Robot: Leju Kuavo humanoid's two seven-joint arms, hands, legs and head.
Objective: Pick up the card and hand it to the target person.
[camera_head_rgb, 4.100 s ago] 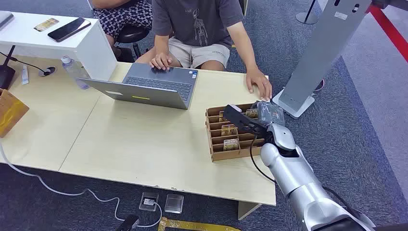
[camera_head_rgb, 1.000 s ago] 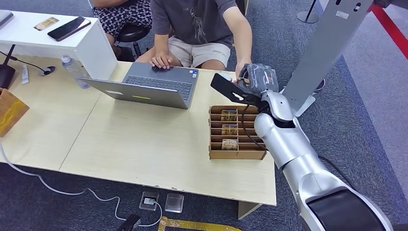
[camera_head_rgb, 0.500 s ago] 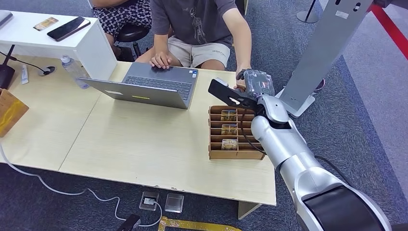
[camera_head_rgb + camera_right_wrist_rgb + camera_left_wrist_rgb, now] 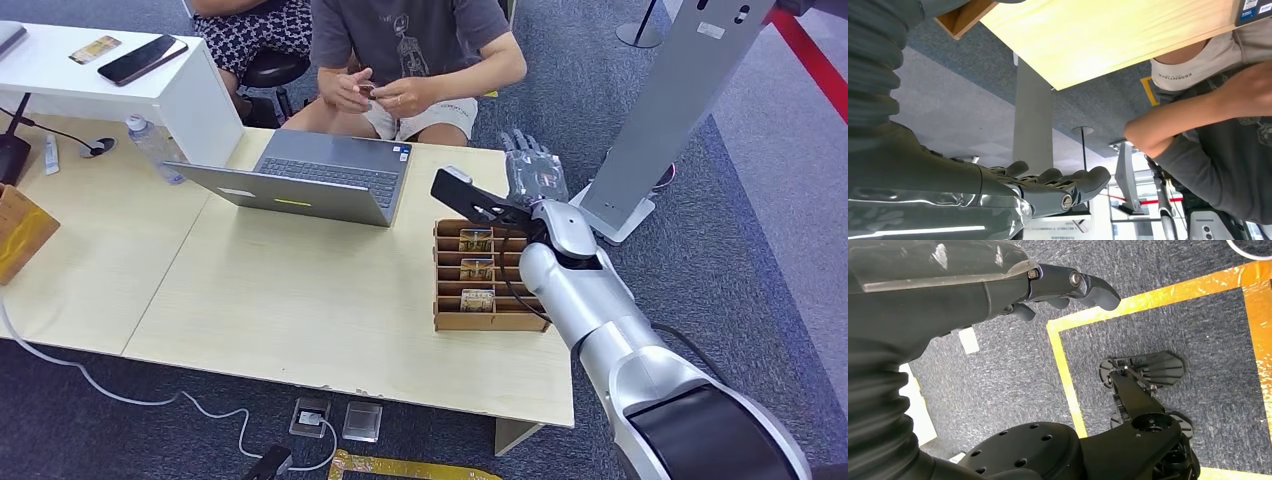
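Both person's hands (image 4: 385,95) hold the card (image 4: 367,90); right robot hand (image 4: 534,170) empty, fingers spread.

The right hand (image 4: 533,168) has lifted from the card box (image 4: 490,275) to the table's far edge and now has its fingers (image 4: 1083,179) spread, empty. The person (image 4: 410,45) has pulled both hands back and holds the card (image 4: 367,90), well beyond those fingertips.
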